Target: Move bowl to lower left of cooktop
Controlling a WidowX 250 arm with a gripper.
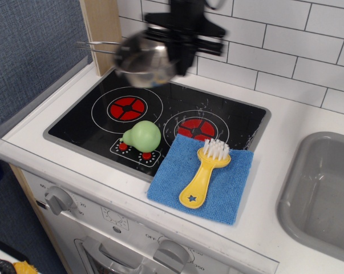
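1. Observation.image view shows the bowl (144, 59) lifted clear of the cooktop (160, 120), blurred with motion, above the cooktop's back-left corner, its thin wire handle pointing left toward the wooden post (103, 34).
2. The gripper (180, 48) is dark and blurred at the bowl's right rim; the fingers appear clamped on that rim, since the bowl hangs in the air with nothing under it.
3. Step in hand, as I judge it: carrying the bowl toward the lower-left part of the cooktop, the near-left corner in front of the left burner (126, 108).
4. To do it well, keep the bowl level and high until it is over bare black glass, then lower straight down and let go only once it sits flat.
5. Open room: the near-left glass is free, but the green pear (142, 137) stands just to its right, on the control marks, so come down left of it.
6. Edges: the grey rim of the cooktop and the worktop (40, 145) front lie close by; the long handle could catch the post or the blue wall panel (40, 51).
7. The blue cloth (201, 178) and yellow brush (205, 172) lie well to the right, out of the way.
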